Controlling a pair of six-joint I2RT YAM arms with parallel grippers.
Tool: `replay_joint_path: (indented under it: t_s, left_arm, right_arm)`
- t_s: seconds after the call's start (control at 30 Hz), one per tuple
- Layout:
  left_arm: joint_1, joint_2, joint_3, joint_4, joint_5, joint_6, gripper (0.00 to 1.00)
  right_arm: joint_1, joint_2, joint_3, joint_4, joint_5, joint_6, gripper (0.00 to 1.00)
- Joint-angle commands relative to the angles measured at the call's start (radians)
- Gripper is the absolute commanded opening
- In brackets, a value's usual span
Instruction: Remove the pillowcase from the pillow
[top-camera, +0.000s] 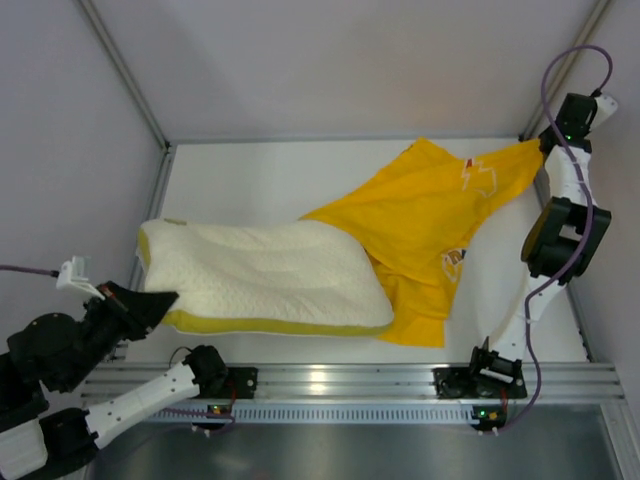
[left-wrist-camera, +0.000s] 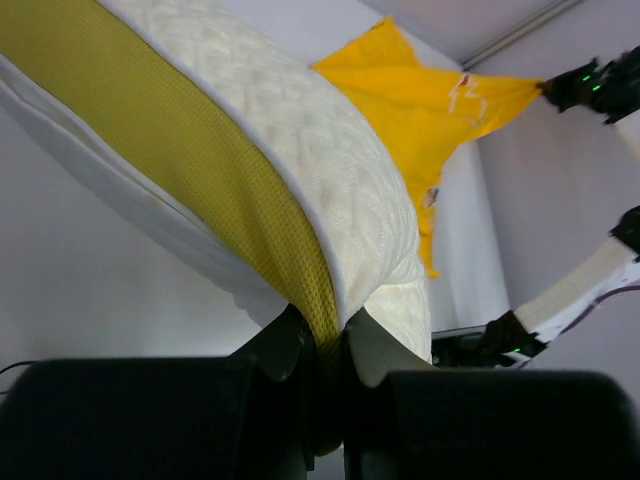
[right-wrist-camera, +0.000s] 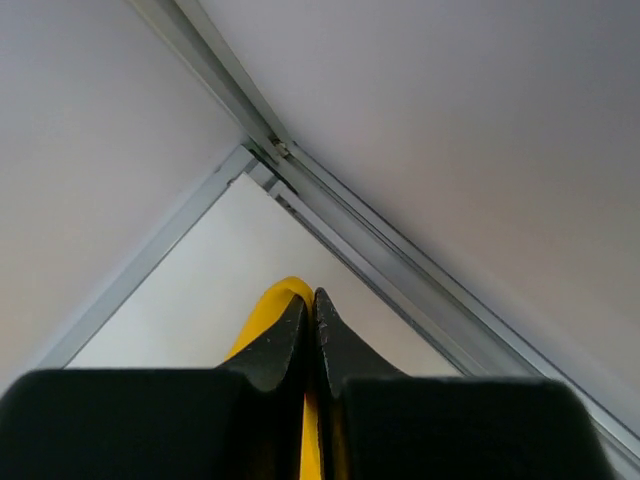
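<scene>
The cream quilted pillow lies across the table's left and middle, almost wholly out of the yellow pillowcase, which lies beneath and behind its right end. My left gripper is shut on the pillow's near left corner; the left wrist view shows the fingers clamped on its yellow-green mesh edge band at the gripper. My right gripper is raised at the far right corner, shut on a corner of the pillowcase, stretching it taut. The right wrist view shows the gripper with yellow fabric pinched between its fingers.
Grey enclosure walls and metal frame posts bound the white table. An aluminium rail runs along the near edge with both arm bases on it. The right arm's cable loops near the far right post.
</scene>
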Motion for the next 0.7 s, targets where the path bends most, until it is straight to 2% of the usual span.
replay_joint_path:
  t_s: [0.0,0.07,0.1,0.13,0.17,0.23,0.27,0.3,0.4,0.43,0.47,0.5,0.57,0.67]
  left_arm:
    - [-0.003,-0.032,0.156,-0.033,-0.087,-0.024,0.00]
    - [-0.004,-0.052,0.127,-0.015,-0.078,-0.044,0.00]
    - [-0.006,-0.058,0.112,-0.002,-0.072,-0.045,0.00]
    - [-0.006,-0.062,0.095,0.008,-0.067,-0.048,0.00]
    - [-0.007,-0.065,0.060,0.030,-0.058,-0.056,0.00]
    - [-0.007,-0.065,0.020,0.062,-0.025,-0.061,0.00]
    - [-0.007,-0.065,-0.021,0.094,-0.012,-0.064,0.00]
    - [-0.007,-0.070,-0.067,0.116,0.018,-0.056,0.00]
    - [-0.007,-0.084,-0.132,0.194,0.051,-0.053,0.00]
    - [-0.007,-0.084,-0.150,0.211,0.072,-0.054,0.00]
    - [-0.007,-0.084,-0.185,0.226,0.086,-0.055,0.00]
    - [-0.007,-0.078,-0.201,0.267,0.100,-0.051,0.00]
    - [-0.007,-0.059,-0.242,0.309,0.144,-0.039,0.00]
    - [-0.007,-0.009,-0.326,0.408,0.204,-0.044,0.00]
  right_arm:
    - [-0.013,-0.169,-0.017,0.076,-0.058,-0.051,0.00]
    - [0.010,-0.195,-0.026,-0.019,-0.096,-0.048,0.00]
    - [0.024,-0.230,-0.035,-0.051,-0.104,-0.046,0.08]
    - [0.057,-0.257,-0.059,-0.073,-0.104,-0.048,0.43]
    - [0.076,-0.289,-0.143,-0.079,-0.095,-0.043,0.60]
    - [0.099,-0.405,-0.262,-0.081,-0.093,0.030,0.99]
    - [0.094,-0.488,-0.402,-0.070,-0.119,0.144,0.99]
    - [0.084,-0.526,-0.540,-0.063,-0.229,0.185,0.99]
    - [0.097,-0.672,-0.731,-0.012,-0.461,0.239,0.99]
    - [0.144,-0.709,-0.842,0.006,-0.498,0.239,0.99]
    - [0.184,-0.788,-0.880,-0.021,-0.497,0.216,0.99]
    - [0.236,-0.833,-0.915,-0.048,-0.415,0.190,0.99]
    - [0.396,-0.992,-1.029,-0.087,-0.342,0.204,0.99]
    - [0.455,-1.192,-1.211,-0.021,-0.507,0.307,1.00]
